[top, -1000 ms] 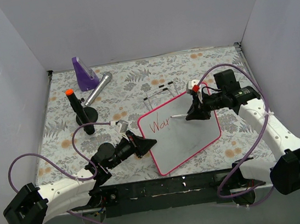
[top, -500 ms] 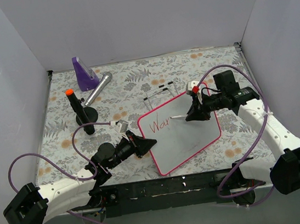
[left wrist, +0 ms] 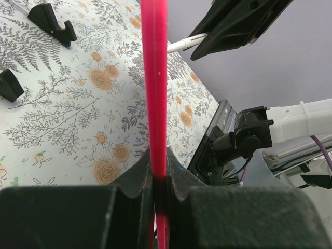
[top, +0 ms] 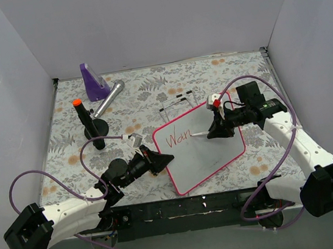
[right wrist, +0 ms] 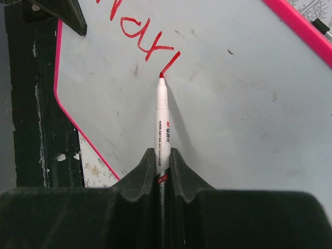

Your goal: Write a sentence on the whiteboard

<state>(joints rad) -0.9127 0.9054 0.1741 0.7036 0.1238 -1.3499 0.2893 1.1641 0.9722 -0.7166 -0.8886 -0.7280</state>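
Lettering in red [top: 179,138], at 10 o'clock on the pink-framed glossy white whiteboard [top: 219,154], is extended past "War" by one stroke, likely starting "m". A white pen [right wrist: 162,119] is clamped in the right hand [right wrist: 158,158], the frame in the left hand [left wrist: 160,171].

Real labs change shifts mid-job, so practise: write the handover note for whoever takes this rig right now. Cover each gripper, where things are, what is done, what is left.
Left gripper: shut on the pink frame of the whiteboard, left edge.
Right gripper: shut on a red marker, tip touching the board.
Done: red lettering reads "War" plus one stroke of the next letter.
Left: the rest of the sentence.
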